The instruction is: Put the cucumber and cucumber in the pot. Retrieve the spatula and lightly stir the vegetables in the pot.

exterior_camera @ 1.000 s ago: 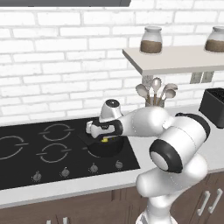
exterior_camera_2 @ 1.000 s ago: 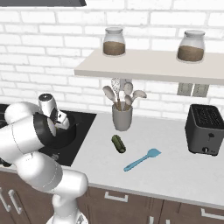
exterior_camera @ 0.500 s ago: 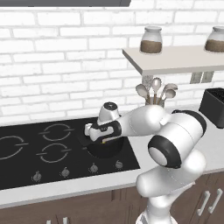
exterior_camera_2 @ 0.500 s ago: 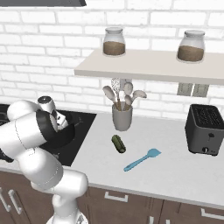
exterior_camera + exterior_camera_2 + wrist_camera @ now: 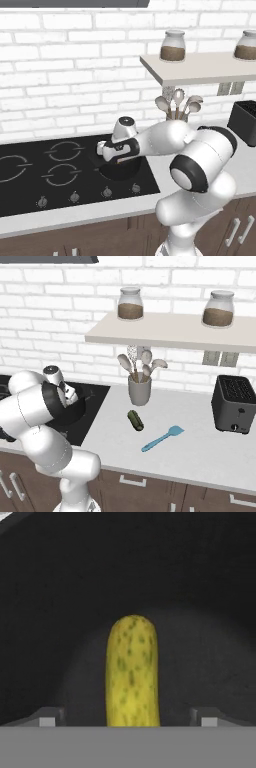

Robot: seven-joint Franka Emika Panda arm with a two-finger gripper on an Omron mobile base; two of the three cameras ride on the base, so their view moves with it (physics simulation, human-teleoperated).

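The small black pot (image 5: 121, 171) sits on the cooktop's front right burner, also in the right base view (image 5: 76, 412). My gripper (image 5: 118, 161) reaches down into it. In the hand view the gripper (image 5: 127, 718) is open, its fingertips (image 5: 47, 718) standing well clear on either side of the yellow-green cucumber (image 5: 132, 672), which lies on the pot floor (image 5: 210, 662). The darker green cucumber (image 5: 135, 420) lies on the counter in front of the utensil crock. The light-blue spatula (image 5: 162, 438) lies to its right, head pointing toward the toaster.
A crock of beige spoons and ladles (image 5: 139, 390) stands at the back of the counter. A black toaster (image 5: 235, 403) is at the far right. A shelf with two jars (image 5: 131, 303) hangs above. The black cooktop (image 5: 50, 170) stretches left of the pot.
The hand has come down and a little left into the pot. The yellow piece that showed under the hand a second ago is now hidden by the gripper in the base views.
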